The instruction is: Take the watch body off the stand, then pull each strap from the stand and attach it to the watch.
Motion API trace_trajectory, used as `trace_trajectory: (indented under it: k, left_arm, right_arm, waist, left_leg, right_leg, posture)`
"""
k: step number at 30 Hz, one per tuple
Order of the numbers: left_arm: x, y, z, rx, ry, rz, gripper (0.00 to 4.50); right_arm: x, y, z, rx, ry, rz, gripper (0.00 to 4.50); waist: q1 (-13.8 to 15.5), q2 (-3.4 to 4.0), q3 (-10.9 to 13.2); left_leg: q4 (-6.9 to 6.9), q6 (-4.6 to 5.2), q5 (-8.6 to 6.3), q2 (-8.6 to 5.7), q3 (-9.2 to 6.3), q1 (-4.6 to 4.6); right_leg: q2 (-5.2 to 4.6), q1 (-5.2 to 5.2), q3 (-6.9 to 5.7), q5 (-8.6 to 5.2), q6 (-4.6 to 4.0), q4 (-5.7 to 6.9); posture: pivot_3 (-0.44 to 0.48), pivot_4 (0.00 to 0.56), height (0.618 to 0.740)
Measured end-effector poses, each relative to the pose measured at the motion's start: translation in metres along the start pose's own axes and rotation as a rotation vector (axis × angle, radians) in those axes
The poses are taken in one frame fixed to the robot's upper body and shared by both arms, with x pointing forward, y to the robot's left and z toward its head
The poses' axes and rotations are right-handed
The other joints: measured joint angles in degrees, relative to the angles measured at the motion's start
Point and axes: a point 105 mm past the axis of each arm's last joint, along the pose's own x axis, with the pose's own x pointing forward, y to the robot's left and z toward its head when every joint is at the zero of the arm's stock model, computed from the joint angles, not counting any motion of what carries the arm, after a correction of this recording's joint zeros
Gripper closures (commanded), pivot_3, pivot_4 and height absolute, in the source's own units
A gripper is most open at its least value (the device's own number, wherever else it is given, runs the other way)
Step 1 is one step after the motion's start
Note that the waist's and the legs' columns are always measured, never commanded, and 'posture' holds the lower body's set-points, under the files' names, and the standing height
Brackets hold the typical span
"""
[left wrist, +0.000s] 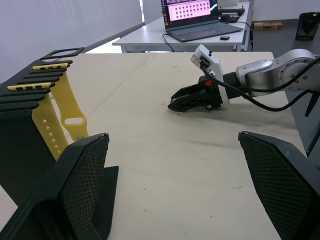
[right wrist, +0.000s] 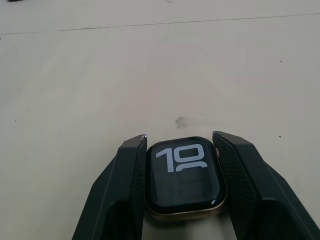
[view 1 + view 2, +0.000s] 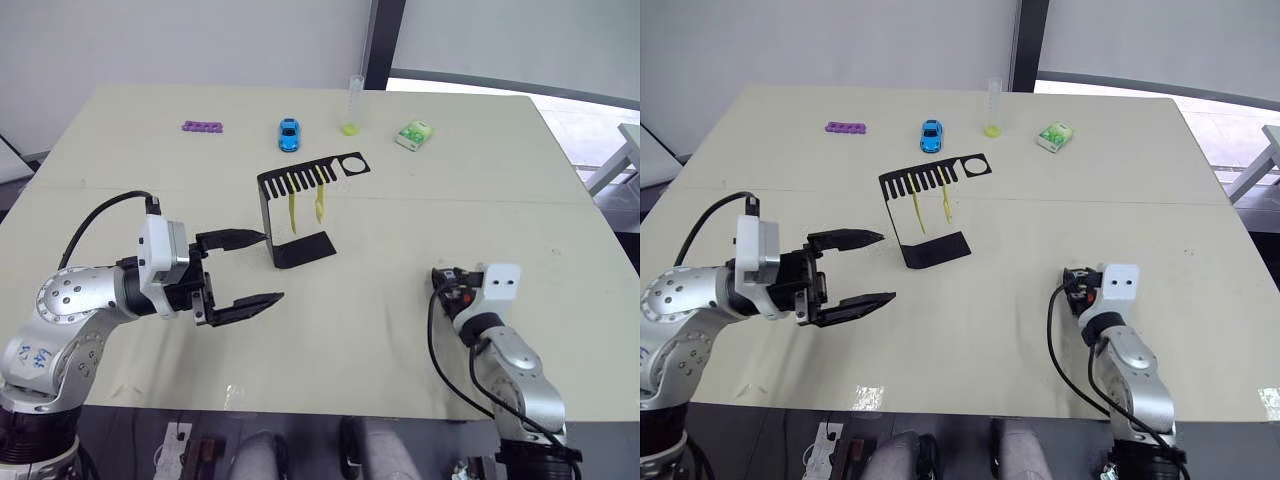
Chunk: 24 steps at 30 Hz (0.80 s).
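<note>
Tabletop: big pale tabletop (image 3: 400,280) in a room with grey walls; a laptop sits on another desk in the left wrist view.
Stand: the black stand (image 3: 296,214) is upright near the middle of the tabletop, foot flat so it does not tip.
Straps: two yellow straps (image 3: 306,203) hang down from the slots in the top plate, easy to slide out.
Watch body: the watch body (image 2: 183,175) is off the stand, near the tabletop's right front side.
Right claw: the right claw (image 2: 181,180) is closed tight on the watch body, one finger on each side, screen up. I think it is about to let go of the watch.
Left claw: the left claw (image 3: 243,271) is wide open and holds nothing. It is close to the stand, pointing at it, likely ready to pull a strap.
Far edge: a blue toy car (image 3: 289,133), a purple piece (image 3: 203,127), a tube (image 3: 352,104) and a green pack (image 3: 414,134) sit well away.
</note>
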Motion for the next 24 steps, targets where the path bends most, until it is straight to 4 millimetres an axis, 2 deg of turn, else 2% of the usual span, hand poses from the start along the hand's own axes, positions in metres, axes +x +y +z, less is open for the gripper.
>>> trace_trajectory:
  k: [4, 11, 17, 24]
  left_arm:
    - [0.001, -0.009, -0.005, -0.076, 0.008, -0.068, 0.0]
    - [0.001, -0.011, -0.006, -0.079, 0.02, -0.094, 0.0]
    - [-0.007, -0.012, -0.009, -0.104, 0.079, -0.113, 0.0]
    - [-0.028, -0.01, -0.022, -0.156, 0.124, -0.055, 0.0]
  right_arm:
    - [-0.001, 0.004, -0.002, -0.016, -0.009, 0.015, 2.93]
    - [0.0, 0.005, -0.002, -0.015, -0.026, 0.016, 2.93]
    - [0.003, 0.002, 0.003, -0.015, -0.037, 0.031, 0.02]
    - [-0.004, -0.01, 0.032, -0.017, -0.107, 0.142, 0.02]
  waist:
    - [-0.01, 0.0, 0.0]
    - [-0.02, -0.02, -0.01]
    - [-0.04, 0.02, 0.01]
    - [0.13, 0.03, 0.02]
  left_leg:
    - [-0.01, 0.0, 0.0, 0.01, 0.0, -0.01]
    - [0.01, 0.0, 0.0, 0.01, 0.0, 0.01]
    - [0.01, 0.0, 0.0, 0.01, 0.0, 0.01]
    - [0.01, 0.02, -0.01, 0.0, -0.01, -0.01]
  right_leg:
    - [0.0, 0.0, 0.0, 0.0, 0.0, -0.01]
    - [0.0, 0.02, 0.0, 0.0, 0.0, 0.0]
    - [0.0, 0.0, 0.01, 0.0, -0.01, 0.01]
    - [-0.02, 0.01, 0.0, -0.01, -0.01, -0.02]
  posture:
    - [0.0, 0.15, 0.74]
    - [0.0, 0.15, 0.74]
    - [0.0, 0.15, 0.74]
    - [0.0, 0.15, 0.74]
